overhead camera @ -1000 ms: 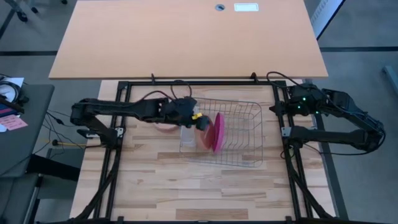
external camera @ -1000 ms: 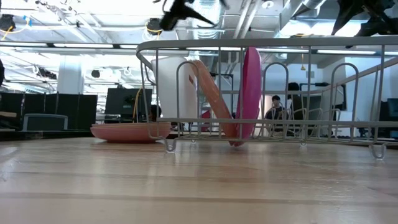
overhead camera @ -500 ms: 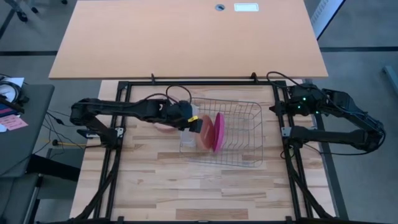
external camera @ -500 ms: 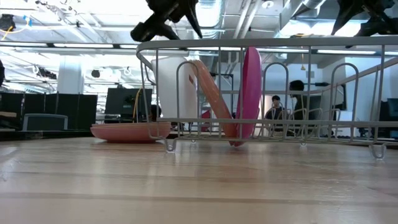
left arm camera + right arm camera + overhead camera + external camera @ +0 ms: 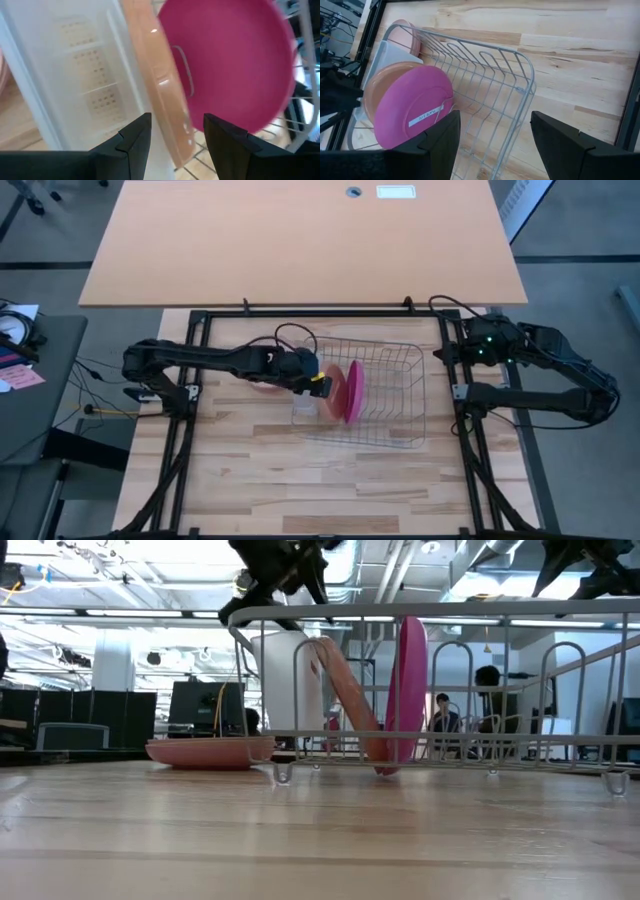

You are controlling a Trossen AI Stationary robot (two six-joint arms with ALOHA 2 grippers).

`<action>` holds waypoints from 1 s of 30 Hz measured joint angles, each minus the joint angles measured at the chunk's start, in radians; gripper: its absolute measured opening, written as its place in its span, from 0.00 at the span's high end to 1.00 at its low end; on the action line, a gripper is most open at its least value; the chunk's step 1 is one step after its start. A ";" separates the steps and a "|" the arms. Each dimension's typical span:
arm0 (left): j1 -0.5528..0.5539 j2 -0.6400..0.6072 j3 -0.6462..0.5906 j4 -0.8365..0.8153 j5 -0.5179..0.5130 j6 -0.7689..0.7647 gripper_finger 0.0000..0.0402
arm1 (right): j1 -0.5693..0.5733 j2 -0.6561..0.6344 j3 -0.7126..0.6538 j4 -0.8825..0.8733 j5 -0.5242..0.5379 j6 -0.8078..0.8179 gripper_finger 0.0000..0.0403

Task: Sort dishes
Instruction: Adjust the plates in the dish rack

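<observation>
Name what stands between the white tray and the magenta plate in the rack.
The orange-tan plate leans there, between the white tray and the magenta plate; the left wrist view shows it best.

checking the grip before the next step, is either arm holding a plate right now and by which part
Nothing is held. The left gripper has open jaws straddling the rim of the orange-tan plate in the wire rack without closing. The right gripper waits open, empty, at the table's right edge.

Magenta plate [image 5: 351, 391] upright on edge at frame centre, orange-tan plate [image 5: 331, 392] leaning against its left face. Pale pink plates [image 5: 208, 751] stacked flat, lower left of centre.
</observation>
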 joint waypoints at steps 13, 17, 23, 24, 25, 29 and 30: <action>0.011 0.013 0.055 -0.080 -0.077 -0.025 0.57 | 0.000 0.000 0.000 0.000 0.011 -0.002 0.38; 0.017 0.053 0.050 0.036 -0.009 0.005 0.57 | 0.000 0.000 -0.005 0.001 0.011 -0.009 0.38; 0.016 0.065 0.050 0.167 -0.003 -0.011 0.57 | 0.000 0.000 -0.008 0.000 0.012 -0.009 0.38; 0.016 0.065 0.050 0.190 -0.006 -0.010 0.57 | 0.000 0.000 -0.008 0.000 0.012 -0.009 0.38; 0.016 0.065 0.050 0.207 -0.007 -0.008 0.57 | 0.000 0.000 -0.008 0.000 0.013 -0.009 0.38; 0.016 0.065 0.050 0.282 0.006 0.020 0.57 | 0.000 0.000 -0.008 0.000 0.014 -0.017 0.38; 0.016 0.065 0.051 0.291 0.009 0.026 0.57 | 0.000 0.000 -0.008 0.000 0.014 -0.017 0.38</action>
